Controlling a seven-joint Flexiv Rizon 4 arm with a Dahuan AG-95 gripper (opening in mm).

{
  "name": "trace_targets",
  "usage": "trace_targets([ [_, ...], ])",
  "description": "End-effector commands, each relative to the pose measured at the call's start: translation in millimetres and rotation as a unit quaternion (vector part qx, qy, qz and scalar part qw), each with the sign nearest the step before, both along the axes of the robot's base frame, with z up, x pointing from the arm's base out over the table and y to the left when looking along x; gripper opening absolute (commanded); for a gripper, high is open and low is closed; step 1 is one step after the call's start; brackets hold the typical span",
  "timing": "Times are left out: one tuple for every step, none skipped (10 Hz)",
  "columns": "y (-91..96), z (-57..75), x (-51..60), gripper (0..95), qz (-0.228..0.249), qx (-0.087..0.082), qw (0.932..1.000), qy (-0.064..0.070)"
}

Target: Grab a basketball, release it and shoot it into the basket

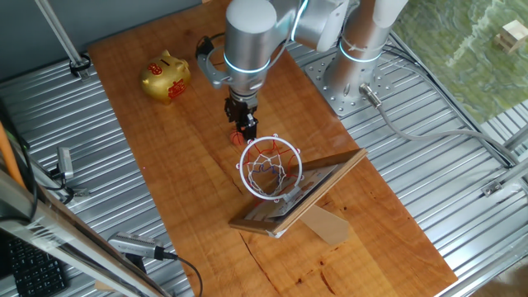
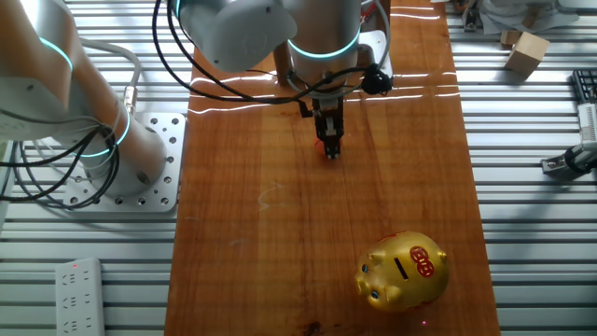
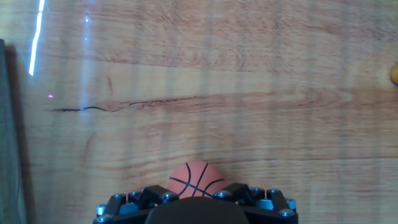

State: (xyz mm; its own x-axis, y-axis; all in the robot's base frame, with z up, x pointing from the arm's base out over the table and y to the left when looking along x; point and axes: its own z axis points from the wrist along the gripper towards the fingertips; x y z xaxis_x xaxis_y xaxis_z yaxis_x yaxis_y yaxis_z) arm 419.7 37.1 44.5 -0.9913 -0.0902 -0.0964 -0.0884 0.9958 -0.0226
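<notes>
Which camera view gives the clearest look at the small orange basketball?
The hand view: the small orange basketball with dark seams fills the space at the tool. Both fixed views show only an orange speck at the tool tip; fingers mostly cover it.

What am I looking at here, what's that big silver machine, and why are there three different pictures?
It is a robot arm bolted beside a wooden table. Two pictures come from fixed cameras on different sides; the third comes from a camera on the arm's hand, looking down along its fingers. At the arm's tip, the tool is down at a tiny orange basketball, its fingers on either side; whether it grips yet is unclear. Nearby stand a toy basket on a tilted backboard and a golden piggy bank.
</notes>
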Motion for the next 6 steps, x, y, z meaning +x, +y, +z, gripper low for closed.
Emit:
trace_targets([
  [-1.6, -4.4, 0.3, 76.0, -0.001, -0.003, 1.0000, -0.003],
  [-1.6, -5.7, 0.1, 76.0, -0.001, -0.003, 1.0000, -0.004],
  [-1.7, -6.7, -0.1, 76.0, -0.001, -0.003, 1.0000, -0.004],
  [-1.6, -7.8, -0.1, 76.0, -0.002, -0.003, 1.0000, -0.005],
  [-1.6, -8.2, -0.2, 76.0, -0.002, -0.002, 1.0000, -0.007],
  [-1.6, -8.4, -0.2, 57.0, -0.004, -0.002, 0.9999, -0.011],
])
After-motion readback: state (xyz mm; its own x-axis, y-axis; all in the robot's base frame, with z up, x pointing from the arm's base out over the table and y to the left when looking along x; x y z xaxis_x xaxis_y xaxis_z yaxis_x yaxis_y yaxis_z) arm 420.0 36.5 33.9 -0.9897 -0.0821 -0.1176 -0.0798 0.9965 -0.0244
